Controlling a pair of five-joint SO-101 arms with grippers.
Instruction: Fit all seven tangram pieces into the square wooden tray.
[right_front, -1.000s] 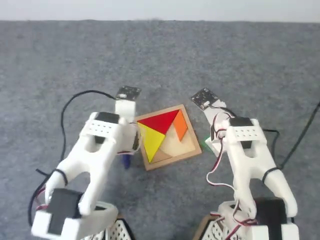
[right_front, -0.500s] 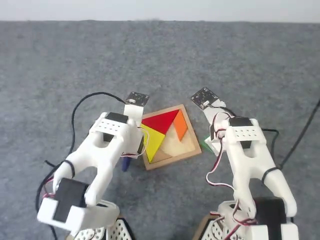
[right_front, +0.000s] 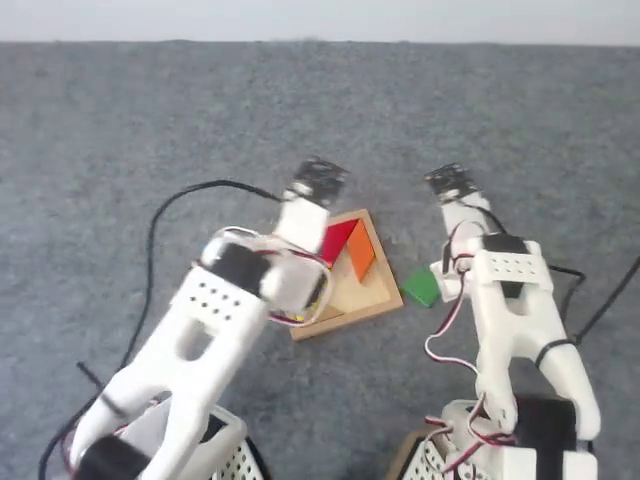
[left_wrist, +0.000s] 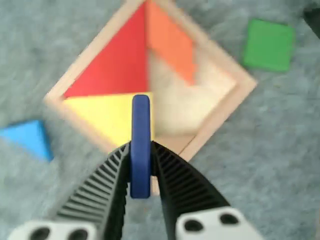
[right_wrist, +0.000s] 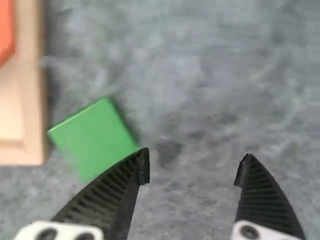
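A: Dark blue piece (left_wrist: 140, 131) is clamped on edge in the left gripper (left_wrist: 140, 150), above the square wooden tray (left_wrist: 222, 114). Red piece (left_wrist: 117, 65), yellow piece (left_wrist: 102, 114) and orange piece (left_wrist: 170, 40) are seated.

B: Tilt to be removed first. It should be laid flat over the bare floor and squared to the orange piece before release.

A: Right gripper (right_wrist: 192, 167) is spread wide, with the green square (right_wrist: 92, 137) beside one finger on the carpet.
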